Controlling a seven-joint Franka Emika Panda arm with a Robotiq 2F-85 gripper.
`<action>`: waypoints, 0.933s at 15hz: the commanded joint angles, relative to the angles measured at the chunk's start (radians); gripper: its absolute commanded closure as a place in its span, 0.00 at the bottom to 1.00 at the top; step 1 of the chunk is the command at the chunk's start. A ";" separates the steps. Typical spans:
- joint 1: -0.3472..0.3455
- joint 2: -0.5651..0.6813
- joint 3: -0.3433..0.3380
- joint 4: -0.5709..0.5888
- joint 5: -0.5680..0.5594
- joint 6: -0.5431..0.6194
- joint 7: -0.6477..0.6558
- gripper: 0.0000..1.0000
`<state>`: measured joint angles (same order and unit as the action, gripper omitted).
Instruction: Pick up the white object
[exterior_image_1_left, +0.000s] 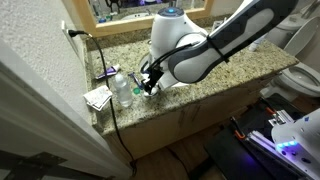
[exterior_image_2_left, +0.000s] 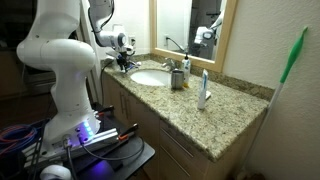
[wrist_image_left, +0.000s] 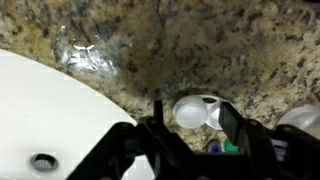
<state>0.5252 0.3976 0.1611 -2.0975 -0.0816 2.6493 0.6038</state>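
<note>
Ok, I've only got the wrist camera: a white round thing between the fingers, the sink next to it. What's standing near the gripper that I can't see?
Observer: In an exterior view a clear plastic bottle stands on the counter, close beside the gripper.
Operator: Anything past the bottle?
Observer: A white paper lies flat near the counter's corner.
Operator: And across the sink?
Observer: A grey cup stands there, beside the faucet.
</note>
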 joint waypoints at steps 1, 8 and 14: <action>0.001 -0.010 -0.002 -0.006 -0.006 0.000 0.008 0.09; -0.004 -0.002 0.003 0.000 -0.001 -0.001 0.001 0.00; -0.003 -0.002 0.003 0.000 -0.003 -0.001 0.001 0.00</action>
<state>0.5264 0.3965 0.1610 -2.0969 -0.0845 2.6498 0.6068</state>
